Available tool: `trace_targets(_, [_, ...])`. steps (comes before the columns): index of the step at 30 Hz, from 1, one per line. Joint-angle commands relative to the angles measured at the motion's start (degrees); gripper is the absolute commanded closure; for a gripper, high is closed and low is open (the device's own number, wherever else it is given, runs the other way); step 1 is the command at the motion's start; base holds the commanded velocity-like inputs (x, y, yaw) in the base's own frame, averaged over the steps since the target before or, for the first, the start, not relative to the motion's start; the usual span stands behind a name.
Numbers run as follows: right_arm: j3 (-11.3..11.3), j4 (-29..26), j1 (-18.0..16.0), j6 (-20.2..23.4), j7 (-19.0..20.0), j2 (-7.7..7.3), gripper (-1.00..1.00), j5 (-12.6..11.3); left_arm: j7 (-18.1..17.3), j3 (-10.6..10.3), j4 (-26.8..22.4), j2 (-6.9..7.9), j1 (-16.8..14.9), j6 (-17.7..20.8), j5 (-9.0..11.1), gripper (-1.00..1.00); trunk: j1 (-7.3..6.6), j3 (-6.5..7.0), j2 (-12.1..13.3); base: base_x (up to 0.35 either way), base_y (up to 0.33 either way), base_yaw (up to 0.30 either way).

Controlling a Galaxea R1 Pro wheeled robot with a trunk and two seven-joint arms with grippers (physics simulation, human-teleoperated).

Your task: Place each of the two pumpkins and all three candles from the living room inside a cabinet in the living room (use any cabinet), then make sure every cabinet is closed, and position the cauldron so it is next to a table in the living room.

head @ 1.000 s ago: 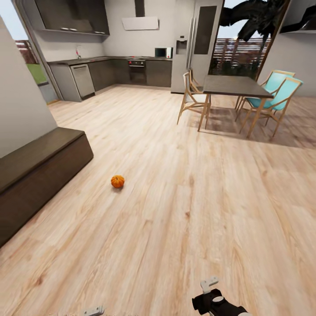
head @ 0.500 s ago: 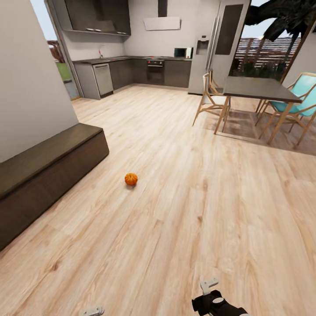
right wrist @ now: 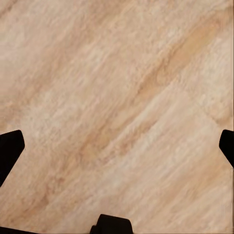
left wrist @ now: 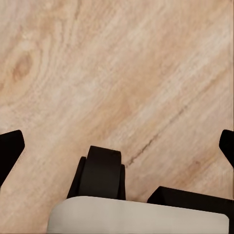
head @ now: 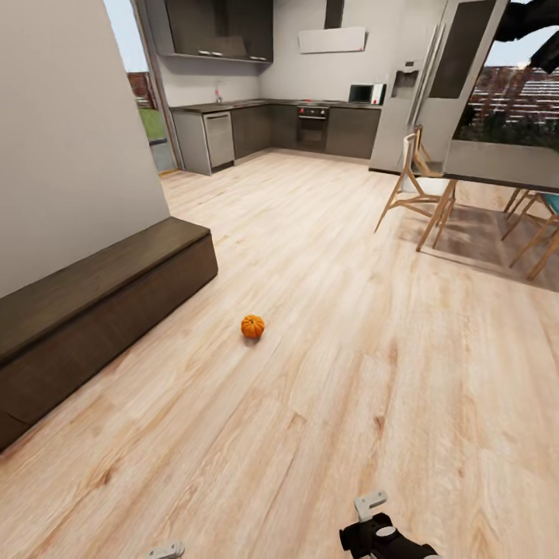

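— Head view first?

— One pumpkin [head: 251, 326] alone on the floor [head: 373, 373], ahead and slightly left of centre, well apart from both arms. Squat and round, so no long axis to line up with. Just beside it to the left, a long low dark cabinet [head: 93, 303] along the wall, front shut as far as can be seen. Right gripper [head: 371, 503] low at the frame's bottom; a bit of the left gripper [head: 164, 550] at the bottom edge. Probably nearer the left arm, though a drive forward needed before either can reach.

— Left wrist?

— Fingers [left wrist: 10, 148] at the far edges, spread wide, nothing between them, pale wood planks below.

— Right wrist?

— Same: fingers [right wrist: 9, 146] wide apart, empty, bare planks underneath.

— Surface and room?

— Light wood flooring, flat and open, a likely roller for a pumpkin if nudged. Kitchen [head: 310, 128] at the back, dining table [head: 505, 167] and chair [head: 419, 182] off to the right.
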Motion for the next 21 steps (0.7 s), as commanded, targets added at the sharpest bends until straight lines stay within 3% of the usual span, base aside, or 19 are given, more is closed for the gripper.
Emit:
trace_targets(1, [0.0,0.0,0.0,0.0,0.0,-0.03,-1.0,0.0,0.0,0.0,0.0,0.0,0.0,0.0,0.0,-1.0,0.0,-0.02,0.0,0.324,-0.001,0.288])
trace_targets(21, [0.0,0.0,0.0,0.0,-0.1,-0.07,-1.0,-0.1,0.0,0.0,0.0,0.0,0.0,0.0,0.0,-1.0,0.0,-0.47,0.0,0.294,0.0,0.288])
